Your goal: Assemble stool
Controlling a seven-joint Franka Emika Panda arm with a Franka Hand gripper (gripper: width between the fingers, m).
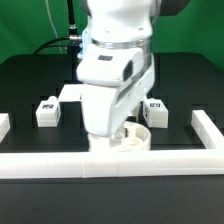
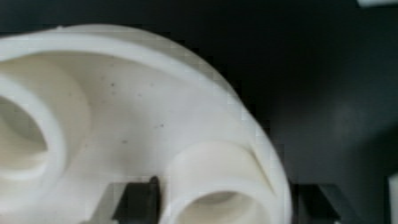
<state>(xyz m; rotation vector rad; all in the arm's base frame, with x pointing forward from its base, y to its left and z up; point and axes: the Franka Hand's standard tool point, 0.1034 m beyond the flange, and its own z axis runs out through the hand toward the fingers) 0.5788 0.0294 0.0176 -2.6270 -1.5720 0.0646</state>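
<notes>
The round white seat point(image 2: 107, 110) fills the wrist view, with a socket hollow showing at its edge. The seat's rim and a socket stand between my dark fingers point(image 2: 135, 196), and my gripper point(image 2: 226, 200) is shut on them, right over the seat. In the exterior view the gripper point(image 1: 116, 134) is low over the seat point(image 1: 142, 138), just behind the front rail, and the hand hides most of the grip. Two legs with square tags lie on the table, one at the exterior view's left point(image 1: 46, 111) and one at its right point(image 1: 156, 110).
A long white rail point(image 1: 110, 166) runs along the front of the black table, with short ends running back at the exterior view's left point(image 1: 4, 124) and right point(image 1: 207, 126). A green backdrop stands behind the table.
</notes>
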